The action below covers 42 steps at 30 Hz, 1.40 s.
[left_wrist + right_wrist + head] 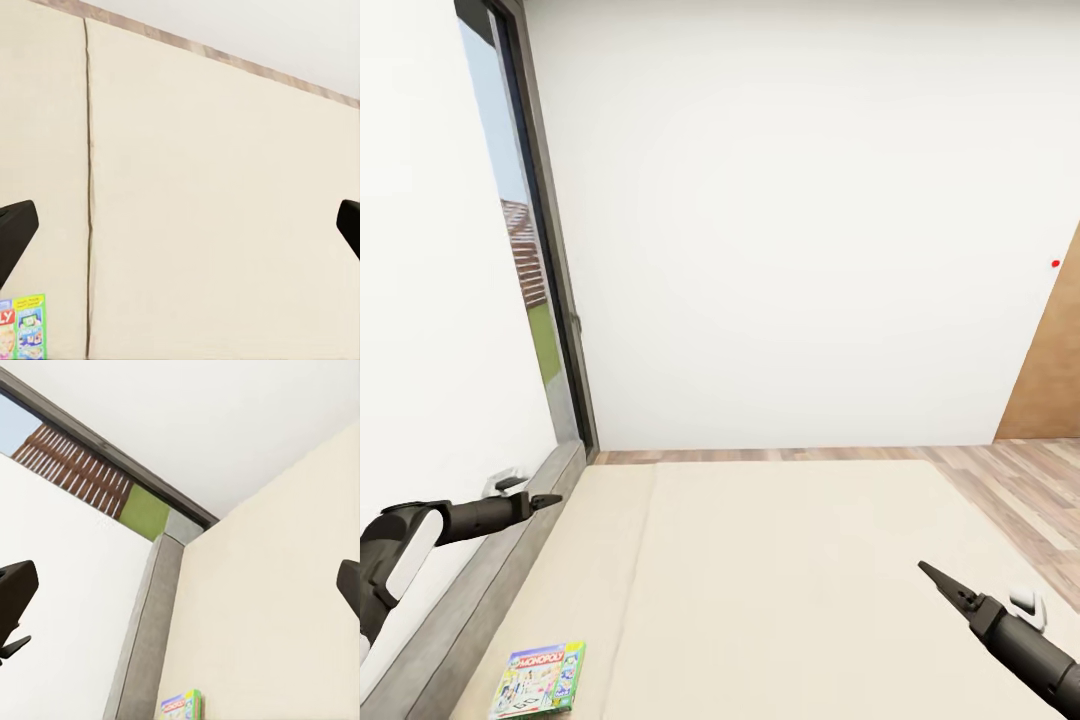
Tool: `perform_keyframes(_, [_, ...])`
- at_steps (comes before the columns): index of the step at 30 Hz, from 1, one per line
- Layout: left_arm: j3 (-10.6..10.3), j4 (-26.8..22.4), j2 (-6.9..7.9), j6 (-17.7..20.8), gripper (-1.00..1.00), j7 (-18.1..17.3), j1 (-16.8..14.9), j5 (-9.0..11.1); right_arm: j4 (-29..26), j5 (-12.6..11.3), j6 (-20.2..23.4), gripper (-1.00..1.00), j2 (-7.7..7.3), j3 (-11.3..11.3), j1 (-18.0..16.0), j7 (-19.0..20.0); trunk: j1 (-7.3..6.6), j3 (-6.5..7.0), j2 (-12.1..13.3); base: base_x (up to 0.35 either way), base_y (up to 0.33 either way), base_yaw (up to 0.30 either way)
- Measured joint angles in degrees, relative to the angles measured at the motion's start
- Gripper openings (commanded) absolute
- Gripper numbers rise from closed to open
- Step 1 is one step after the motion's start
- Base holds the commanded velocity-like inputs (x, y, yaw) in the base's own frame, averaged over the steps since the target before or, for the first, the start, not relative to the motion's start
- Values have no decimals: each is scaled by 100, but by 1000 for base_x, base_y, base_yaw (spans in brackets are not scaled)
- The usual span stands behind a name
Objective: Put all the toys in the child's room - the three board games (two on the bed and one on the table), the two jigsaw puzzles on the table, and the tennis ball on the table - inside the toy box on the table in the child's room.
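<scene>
Green "MONOPOLY" board game (pixel 539 680) – flat on bed (pixel 780 580) | left tool (pixel 180 232) wide – right tool (pixel 180 592) wide

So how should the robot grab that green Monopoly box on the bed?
The Monopoly box lies flat on the bed, near the left side frame. Probably best: come down from above with the left gripper and close the jaws across its two long edges, since only the thin sides offer grip.

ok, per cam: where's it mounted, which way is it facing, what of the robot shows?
Head: looks down over the bed toward the wall; both arms show, left gripper, right gripper.
Left wrist: faces the mattress; open fingertips at the frame edges.
Right wrist: faces bed frame and window; fingertips.
Shared: Monopoly box in all three.
</scene>
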Motion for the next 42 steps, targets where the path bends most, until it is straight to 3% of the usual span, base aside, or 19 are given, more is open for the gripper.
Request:
perform_keyframes(5, [-3, 1, -72, -3, 100, 414, -3, -7, 6, 0, 5, 100, 0, 3, 0, -36, 0, -2, 0, 0, 0, 0])
perform_keyframes(19, [-10, 118, -195, -10, 100, 1024, -15, -4, -5, 0, 10, 100, -7, -5, 6, -53, 0, -32, 1, 0, 0, 0])
perform_keyframes(31, [-33, 565, -288, -190, 100, 1345, -70, -16, -33, 4, 151, 100, -15, 4, -6, -57, 0, -136, 1, 0, 0, 0])
perform_keyframes(42, [-145, 622, -299, -240, 100, 1593, -72, -9, -119, -10, 649, 100, -90, 10, -14, 39, -1, -229, 8, 0, 0, 51])
